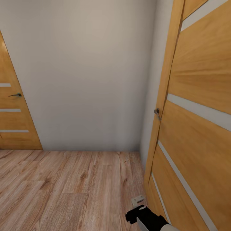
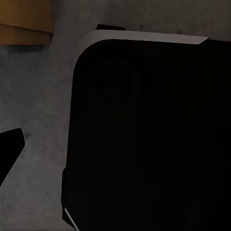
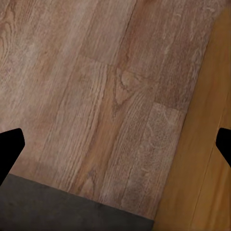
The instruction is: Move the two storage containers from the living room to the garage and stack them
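The two storage containers are out of view. My right gripper (image 3: 115, 144) is open over light wood-plank floor (image 3: 96, 86), its dark fingertips (image 3: 10, 144) far apart with nothing between them. A strip of dark grey floor (image 3: 72, 207) borders the planks there. My right arm (image 1: 147, 219) shows low in the head view beside an orange-brown door (image 1: 195, 128). My left gripper (image 2: 115, 144) hangs over speckled grey concrete floor (image 2: 38, 96). One of its fingertips (image 2: 10, 144) sits at the picture's edge, and my own black body (image 2: 154, 134) lies behind the rest.
A plain white wall (image 1: 86, 73) stands straight ahead, close. The open orange-brown door with a metal handle (image 1: 157, 113) stands close on the right. A second such door (image 1: 12, 122) is at the far left. Wood planks (image 1: 64, 189) run between them.
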Controlling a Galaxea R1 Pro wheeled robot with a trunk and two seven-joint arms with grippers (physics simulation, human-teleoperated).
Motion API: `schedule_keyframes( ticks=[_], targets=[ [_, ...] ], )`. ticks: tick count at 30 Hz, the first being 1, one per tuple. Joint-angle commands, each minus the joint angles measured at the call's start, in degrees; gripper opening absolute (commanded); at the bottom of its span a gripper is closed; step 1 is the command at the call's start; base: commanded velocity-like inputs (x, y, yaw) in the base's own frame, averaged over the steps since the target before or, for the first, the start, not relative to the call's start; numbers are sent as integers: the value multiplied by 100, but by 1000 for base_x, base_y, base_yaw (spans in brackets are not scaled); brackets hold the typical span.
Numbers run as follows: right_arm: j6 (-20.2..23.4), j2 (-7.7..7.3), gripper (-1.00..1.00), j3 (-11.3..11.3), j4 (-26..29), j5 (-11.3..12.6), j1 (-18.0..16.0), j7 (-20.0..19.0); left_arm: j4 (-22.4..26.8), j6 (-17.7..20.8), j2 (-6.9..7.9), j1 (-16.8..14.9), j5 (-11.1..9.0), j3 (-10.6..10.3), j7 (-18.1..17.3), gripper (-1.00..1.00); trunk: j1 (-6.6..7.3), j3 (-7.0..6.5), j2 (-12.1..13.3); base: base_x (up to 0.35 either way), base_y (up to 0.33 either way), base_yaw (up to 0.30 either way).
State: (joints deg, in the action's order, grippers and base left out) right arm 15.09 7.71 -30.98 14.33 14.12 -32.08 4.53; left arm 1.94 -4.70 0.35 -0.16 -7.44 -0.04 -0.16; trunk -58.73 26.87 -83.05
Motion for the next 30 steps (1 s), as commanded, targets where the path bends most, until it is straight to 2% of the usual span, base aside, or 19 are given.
schedule_keyframes(
  ticks=[1,23,25,27,30],
  targets=[
    [30,-3,100,-49,11,58,-4,39,-1,-14,0,-2,-47,-5,-2,100,0,6,-3,0,0,0],
    [26,-21,100,-49,-59,81,-2,24,-1,-14,0,-2,-48,-12,-2,100,0,6,-3,0,0,0],
    [-5,-32,100,-49,-271,92,-4,16,-1,-14,0,-2,-47,-13,-1,100,0,6,-3,0,0,0],
    [-81,-44,100,-49,-771,76,-4,19,-1,-14,0,-2,-49,-13,-1,100,0,6,-3,0,0,0],
    [-460,-48,100,-49,-1275,94,-2,14,-1,-14,0,-2,-47,-10,0,100,0,6,-3,0,0,0]
  ],
)
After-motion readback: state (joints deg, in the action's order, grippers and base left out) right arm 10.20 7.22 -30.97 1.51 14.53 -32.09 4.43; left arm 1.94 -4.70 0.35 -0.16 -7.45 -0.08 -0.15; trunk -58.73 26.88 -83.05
